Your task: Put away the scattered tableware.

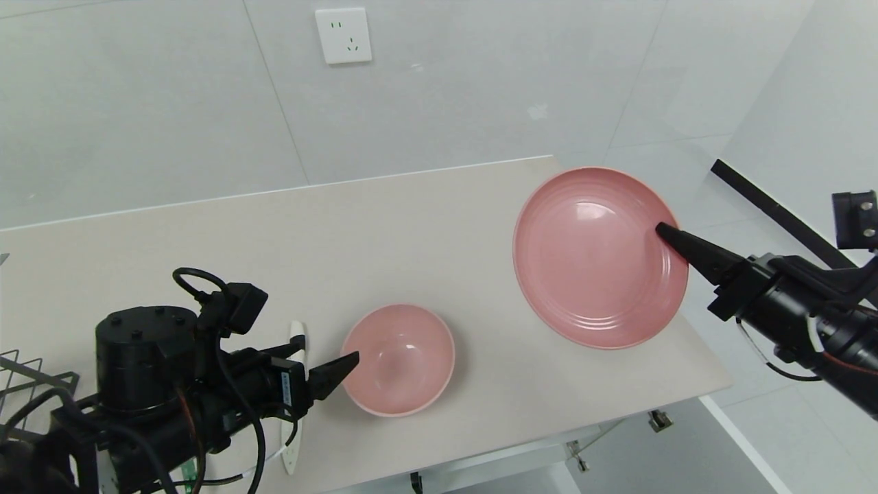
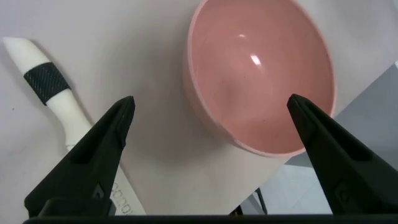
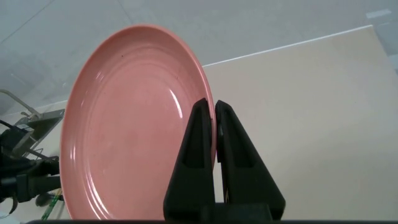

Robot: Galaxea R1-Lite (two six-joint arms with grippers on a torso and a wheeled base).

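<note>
Right wrist view: right pincer (image 3: 208,107) pinched tight on the plate (image 1: 590,254) rim, plate tilted over the counter's (image 1: 309,233) right end. Left wrist view: left pincer (image 2: 211,106) gaping wide, empty, near the bowl (image 1: 401,357) on the counter. White dark-banded utensil (image 2: 59,102) lies beside it.

Bright, even, diffuse light falls from above, leaving the white wall (image 1: 171,103) and pale table (image 1: 411,226) almost free of shadow. The pink bowl (image 1: 398,359) casts only a soft, faint shadow on the table just beside its rim, and a small white glint sits inside it. The pink plate (image 1: 597,257) carries a broader, mild sheen across its ridged face. The black left gripper (image 2: 210,102) and right gripper (image 3: 211,106) appear as dark shapes with little surface detail.
</note>
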